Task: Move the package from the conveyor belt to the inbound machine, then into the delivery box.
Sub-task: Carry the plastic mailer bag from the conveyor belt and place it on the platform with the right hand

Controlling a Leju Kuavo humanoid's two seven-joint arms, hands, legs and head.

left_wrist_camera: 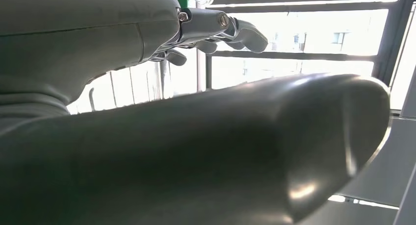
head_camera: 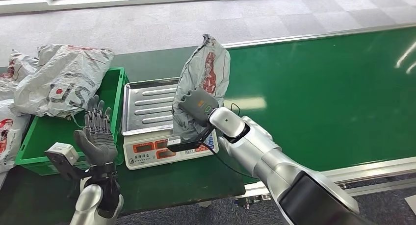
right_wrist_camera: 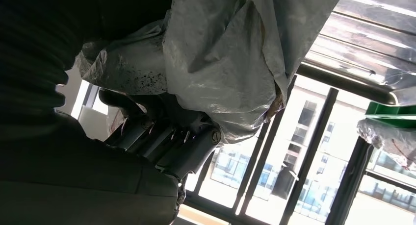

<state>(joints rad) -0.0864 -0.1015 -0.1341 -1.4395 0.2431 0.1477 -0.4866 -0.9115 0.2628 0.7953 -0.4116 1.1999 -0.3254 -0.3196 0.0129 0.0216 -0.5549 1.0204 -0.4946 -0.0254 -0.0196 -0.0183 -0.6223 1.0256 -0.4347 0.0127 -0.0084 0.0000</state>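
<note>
My right hand [head_camera: 196, 103] clamped on bag [head_camera: 206, 70], held upright over scale [head_camera: 147, 107] tray edge. Left hand [head_camera: 97, 134] empty, fingers apart, beside crate [head_camera: 115, 95]. Risk: slippery bag sliding out, flopping back onto belt [head_camera: 319, 87].

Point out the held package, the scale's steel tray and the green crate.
package [head_camera: 208, 68], head view, its printed upper half.
steel tray [head_camera: 147, 105], head view, ribbed bare surface.
green crate [head_camera: 117, 95], head view, its right wall.

Arms: were silver and smooth, with black parts.
Right hand [head_camera: 196, 103]: was grey, with a ribbed cover.
Left hand [head_camera: 96, 133]: had dark fingers.
</note>
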